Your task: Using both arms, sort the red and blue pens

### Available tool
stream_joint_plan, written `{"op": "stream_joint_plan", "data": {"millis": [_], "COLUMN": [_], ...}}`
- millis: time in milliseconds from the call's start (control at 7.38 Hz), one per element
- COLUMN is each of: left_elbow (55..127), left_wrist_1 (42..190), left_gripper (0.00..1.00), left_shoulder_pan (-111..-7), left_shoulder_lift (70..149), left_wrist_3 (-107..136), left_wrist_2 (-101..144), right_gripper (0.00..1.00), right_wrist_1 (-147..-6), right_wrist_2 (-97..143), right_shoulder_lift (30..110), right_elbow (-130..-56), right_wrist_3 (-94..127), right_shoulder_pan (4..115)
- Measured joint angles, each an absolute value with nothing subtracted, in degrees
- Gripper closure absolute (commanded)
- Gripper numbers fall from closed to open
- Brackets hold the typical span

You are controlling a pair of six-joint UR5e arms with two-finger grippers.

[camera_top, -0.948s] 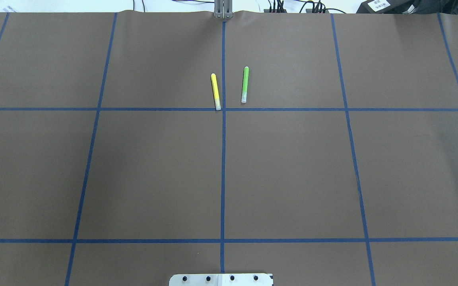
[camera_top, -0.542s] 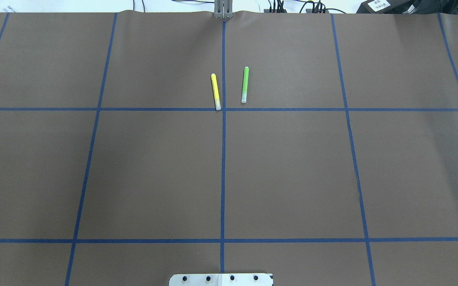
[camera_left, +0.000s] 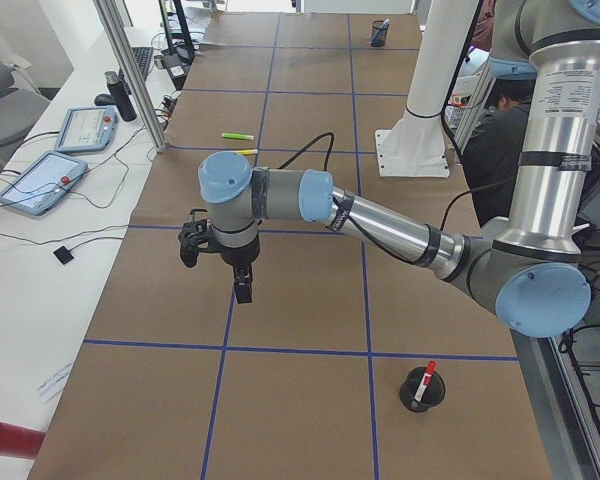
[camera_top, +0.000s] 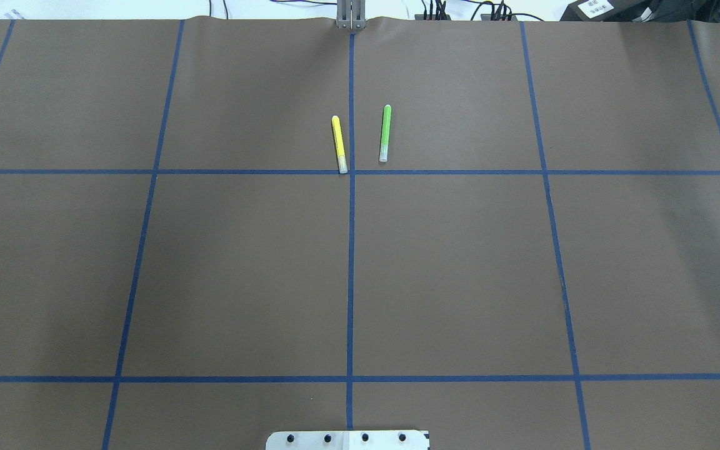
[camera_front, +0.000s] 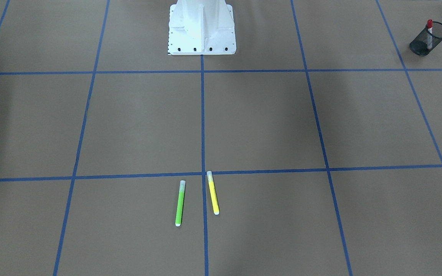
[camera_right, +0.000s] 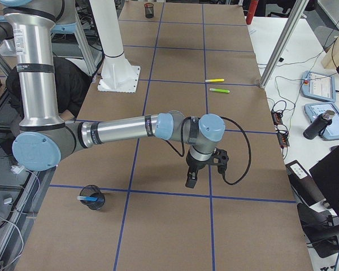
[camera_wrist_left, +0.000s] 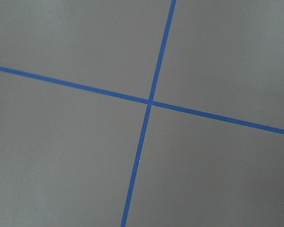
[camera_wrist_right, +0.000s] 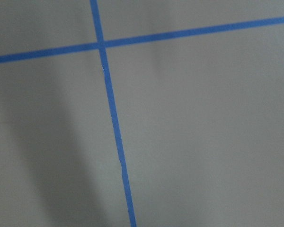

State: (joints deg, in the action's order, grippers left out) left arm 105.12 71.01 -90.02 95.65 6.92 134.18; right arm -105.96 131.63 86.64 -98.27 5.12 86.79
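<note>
The red pen (camera_front: 429, 27) stands in a black mesh cup (camera_front: 428, 40) at the table's end on my left side; the exterior left view shows this red pen (camera_left: 425, 379) in its cup (camera_left: 421, 391) too. The blue pen (camera_right: 89, 199) lies in another black mesh cup (camera_right: 94, 201) at my right end. My left gripper (camera_left: 242, 290) hangs above the table, pointing down, well away from the red pen's cup. My right gripper (camera_right: 190, 180) hangs likewise. Each shows only in a side view, so I cannot tell whether it is open or shut.
A green marker (camera_top: 385, 133) and a yellow marker (camera_top: 339, 144) lie side by side near the far middle of the brown, blue-taped table (camera_top: 460, 269). The white robot base (camera_front: 202, 34) stands at the near edge. A person (camera_left: 500, 140) sits behind it.
</note>
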Motion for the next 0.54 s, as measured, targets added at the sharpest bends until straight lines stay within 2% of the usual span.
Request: {"op": "stream_joint_plan", "data": {"millis": [271, 542], "left_elbow": [100.88, 90.66], "left_wrist_1": [78.63, 93.85], "left_gripper": [0.0, 0.0], "left_shoulder_pan": [-84.17, -83.25], "left_shoulder_lift": [95.92, 95.16], "left_wrist_3": [10.81, 13.75], "left_wrist_2": [133.95, 133.82], "right_gripper": [0.0, 0.0], "right_wrist_1": [-99.73, -98.06], "right_wrist_2": [133.39, 133.72], "right_shoulder_lift": [85.74, 85.55], "right_elbow": [-98.2, -97.69], "right_wrist_3": [9.37, 10.14], "right_shoulder_pan": [84.94, 84.68]}}
